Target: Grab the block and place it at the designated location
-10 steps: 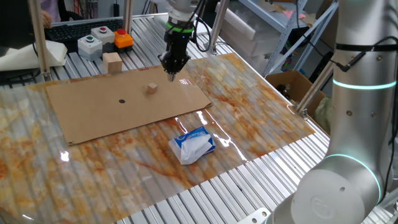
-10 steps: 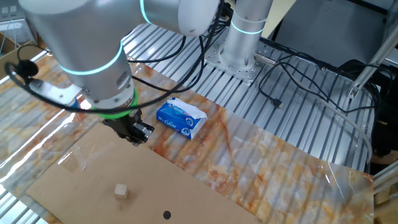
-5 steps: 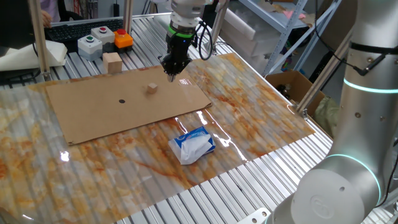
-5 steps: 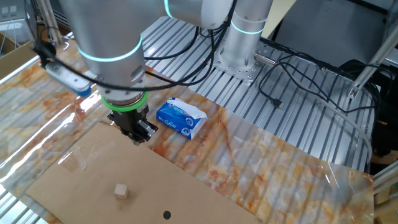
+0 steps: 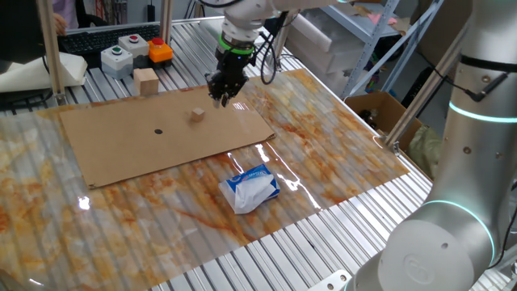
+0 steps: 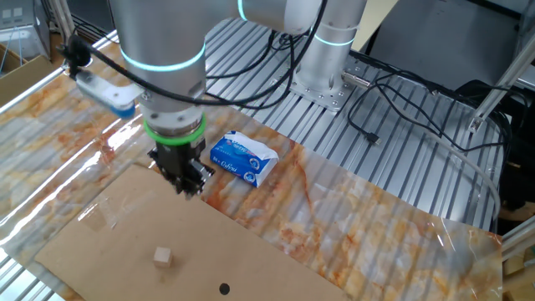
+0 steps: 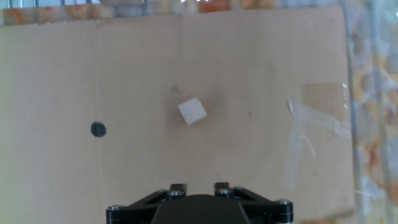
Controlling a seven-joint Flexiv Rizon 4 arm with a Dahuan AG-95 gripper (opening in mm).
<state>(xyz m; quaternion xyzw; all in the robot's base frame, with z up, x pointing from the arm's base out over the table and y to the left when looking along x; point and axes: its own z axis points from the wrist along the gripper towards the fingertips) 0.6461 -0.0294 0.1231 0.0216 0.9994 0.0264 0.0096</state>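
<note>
The block (image 5: 197, 115) is a small light-tan cube on a brown cardboard sheet (image 5: 121, 149); it also shows in the other fixed view (image 6: 163, 257) and in the hand view (image 7: 192, 111). The designated location is a small black dot (image 5: 158, 131) on the same sheet, left of the cube, also visible in the other fixed view (image 6: 224, 289) and in the hand view (image 7: 98, 129). My gripper (image 5: 220, 99) hovers above the sheet's edge, a short way right of the cube and apart from it. In the hand view the gripper (image 7: 199, 186) shows two fingertips with a gap, holding nothing.
A larger tan wooden block (image 5: 146, 81) and a box of red and green push buttons (image 5: 129, 50) stand behind the sheet. A blue-and-white tissue pack (image 5: 252, 187) lies on the marbled tabletop in front, also seen in the other fixed view (image 6: 243, 157).
The arm's upper links have swung and the wrist has turned. The gripper has stayed in about the same place. The cube and the dot have not moved.
</note>
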